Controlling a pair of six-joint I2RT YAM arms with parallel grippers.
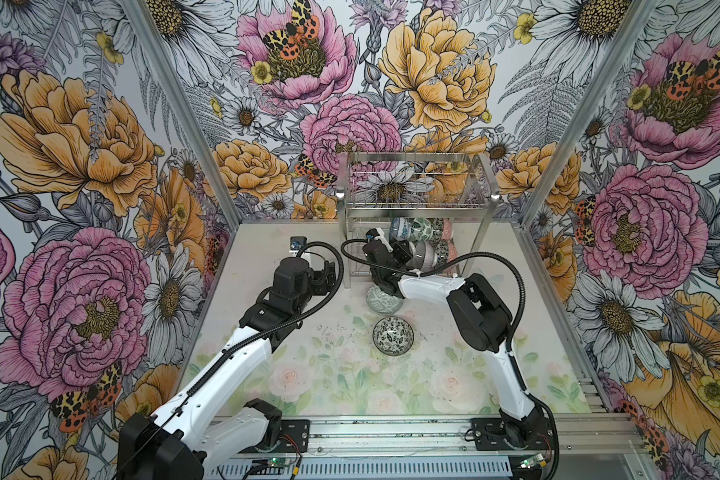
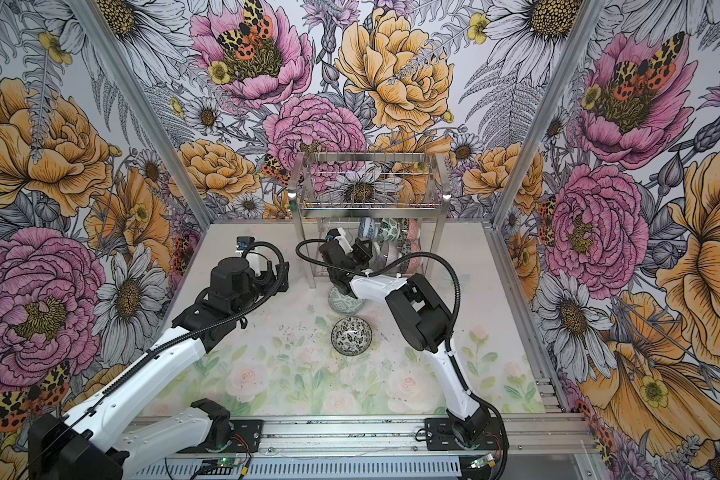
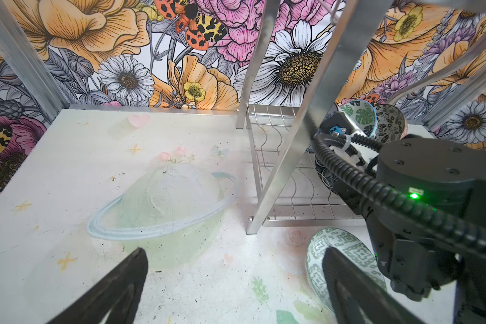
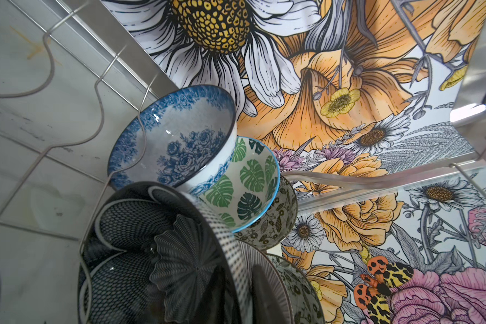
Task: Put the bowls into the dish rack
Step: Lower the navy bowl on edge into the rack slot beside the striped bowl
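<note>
Rack (image 1: 418, 211) stands at the table's (image 1: 341, 386) far edge; bowls (image 1: 427, 232) crowd the right half of its lower tier, on edge; right claw (image 1: 408, 252) reaches in there from the front, at a dark bowl (image 4: 157, 252), and whether it grips I cannot tell; left claw (image 3: 233, 289) hangs spread wide, holding nothing, left of the rack; a green bowl (image 1: 381, 300) lies just before the rack's front edge, under the right arm; a black-and-white bowl (image 1: 393, 336) sits upright nearer, open table around it.
</note>
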